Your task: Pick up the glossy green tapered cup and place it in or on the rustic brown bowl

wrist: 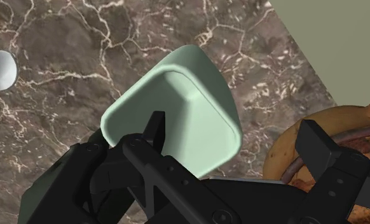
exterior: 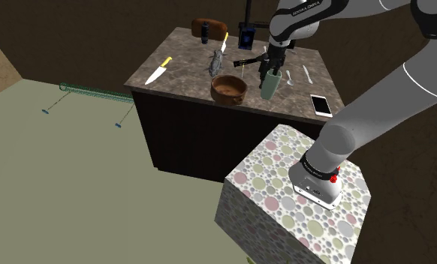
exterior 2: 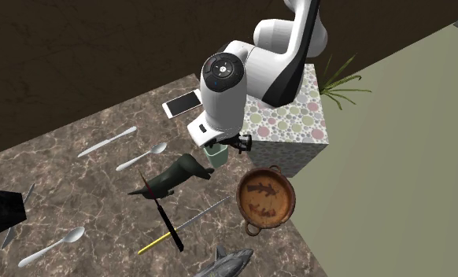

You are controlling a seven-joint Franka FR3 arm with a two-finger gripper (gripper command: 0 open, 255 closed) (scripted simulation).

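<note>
A dark marbled worktop on a dark cabinet stands over an olive floor. The green cup sits upright on it, just beside the brown bowl and near the front edge. My tool is down around the cup with its fingers apart: one overlaps the cup's side, the other stands clear, so nothing is clamped. I judge the grasp is the step in hand. Next I would close, lift straight, then shift sideways over the bowl. That path looks open; a phone and spoon lie the other way.
</note>
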